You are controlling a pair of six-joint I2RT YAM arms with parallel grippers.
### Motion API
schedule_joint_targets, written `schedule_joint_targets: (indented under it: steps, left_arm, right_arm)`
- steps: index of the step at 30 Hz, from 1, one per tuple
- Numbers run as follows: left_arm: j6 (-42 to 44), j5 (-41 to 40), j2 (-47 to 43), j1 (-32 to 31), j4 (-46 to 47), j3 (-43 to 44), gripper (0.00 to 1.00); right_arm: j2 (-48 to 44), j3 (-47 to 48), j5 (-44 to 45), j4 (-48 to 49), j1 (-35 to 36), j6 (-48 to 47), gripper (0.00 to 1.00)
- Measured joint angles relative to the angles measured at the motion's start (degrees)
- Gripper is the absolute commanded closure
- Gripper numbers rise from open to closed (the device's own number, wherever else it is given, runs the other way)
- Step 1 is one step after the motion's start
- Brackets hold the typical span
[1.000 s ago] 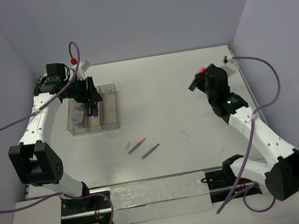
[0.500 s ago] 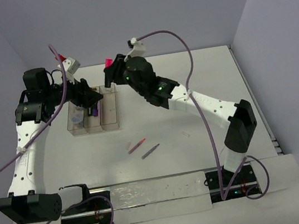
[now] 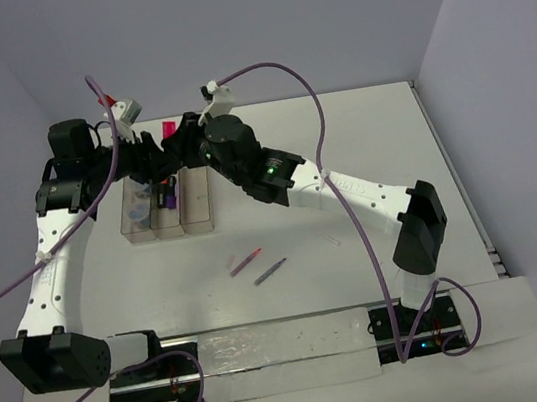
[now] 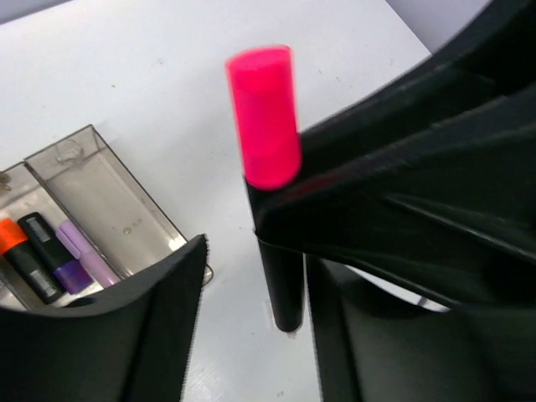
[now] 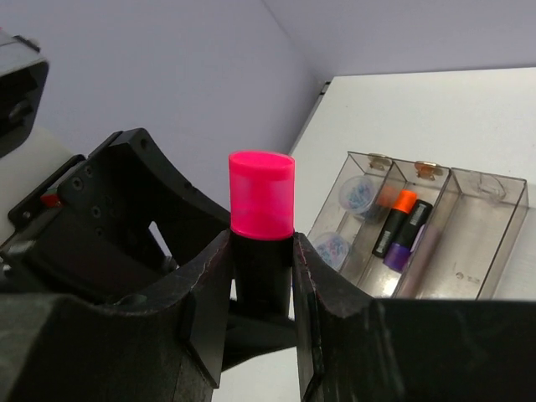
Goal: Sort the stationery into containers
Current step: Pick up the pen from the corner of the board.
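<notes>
My right gripper point(image 3: 181, 139) point(image 5: 261, 243) reaches across the table and is shut on a pink-black highlighter point(image 3: 169, 130) point(image 5: 261, 197), held upright with the pink cap on top. My left gripper point(image 3: 150, 162) point(image 4: 251, 322) faces it, open, with the highlighter's point(image 4: 266, 126) black lower end between its fingers point(image 4: 155, 327), closer to the right one. Just below stands the clear three-compartment tray point(image 3: 199, 199) point(image 5: 481, 243). It holds bluish round pieces point(image 5: 358, 193), an orange-black highlighter point(image 5: 394, 219) and a purple highlighter point(image 5: 409, 237); one compartment is empty.
A pink pen point(image 3: 245, 262), a grey pen point(image 3: 270, 270) and a pale pink bar point(image 3: 229, 261) lie on the table in front of the tray. A small clear piece point(image 3: 332, 240) lies to their right. Purple cables arch over both arms.
The right arm swung from the table's right side over to the tray, carrying the pink-black highlighter. The left gripper lifted from the tray and turned to meet it, its jaws widening, then narrowing a little.
</notes>
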Motion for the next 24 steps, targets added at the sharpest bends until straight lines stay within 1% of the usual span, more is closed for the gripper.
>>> schedule_joint_targets:
  steps: [2, 4, 5, 6, 7, 8, 9, 10, 12, 14, 16, 18, 24]
  left_arm:
    - [-1.5, -0.6, 0.2, 0.0, 1.2, 0.0, 0.54]
    - [-3.0, -0.5, 0.3, -0.1, 1.9, 0.0, 0.68]
    - [-3.7, -0.4, 0.3, -0.1, 2.1, 0.0, 0.78]
    - [-4.3, -0.1, 0.3, -0.1, 2.3, 0.0, 0.91]
    - [-4.7, 0.1, 0.2, -0.2, 2.5, 0.0, 0.97]
    - [-5.2, 0.4, 0.2, -0.3, 2.6, 0.0, 1.00]
    - [-5.6, 0.8, 0.2, -0.3, 2.6, 0.0, 1.00]
    - [-5.7, 0.8, 0.2, -0.3, 2.6, 0.0, 1.00]
    - [-5.8, 0.6, 0.3, -0.3, 2.5, 0.0, 1.00]
    - [-5.8, -0.4, 0.4, -0.4, 2.0, 0.0, 1.00]
    - [-5.6, -3.9, 1.2, -0.2, 1.4, -0.1, 1.00]
    - [-5.5, -7.4, 2.9, 0.6, 1.1, -0.1, 1.00]
    - [-6.0, -14.3, 10.6, 3.4, 0.2, -0.9, 1.00]
  right_arm:
    - [0.0, 0.0, -0.3, 0.3, 0.0, 0.4, 1.00]
    - [0.0, -0.1, -0.4, 0.5, 0.0, 0.9, 1.00]
    - [0.0, -0.1, -0.4, 0.8, 0.0, 1.1, 1.00]
    - [0.0, -0.2, -0.4, 1.0, -0.1, 1.3, 1.00]
    - [0.0, -0.3, -0.4, 1.3, -0.1, 1.4, 1.00]
    - [0.0, -0.4, -0.5, 1.5, -0.1, 1.5, 1.00]
    - [0.0, -0.5, -0.6, 1.7, -0.2, 1.7, 0.93]
    - [0.0, -0.7, -0.8, 1.9, -0.2, 1.8, 0.83]
    - [0.0, -1.0, -1.2, 2.3, -0.4, 1.9, 0.56]
    - [0.0, -1.5, -1.6, 2.7, -0.5, 1.9, 0.33]
    - [-0.4, -2.8, -1.3, 3.3, -0.7, 2.0, 0.26]
    - [-1.6, -5.1, -1.7, 3.0, -1.4, 2.4, 0.21]
    - [-8.0, -16.1, -3.0, 1.8, -6.3, 4.5, 0.21]
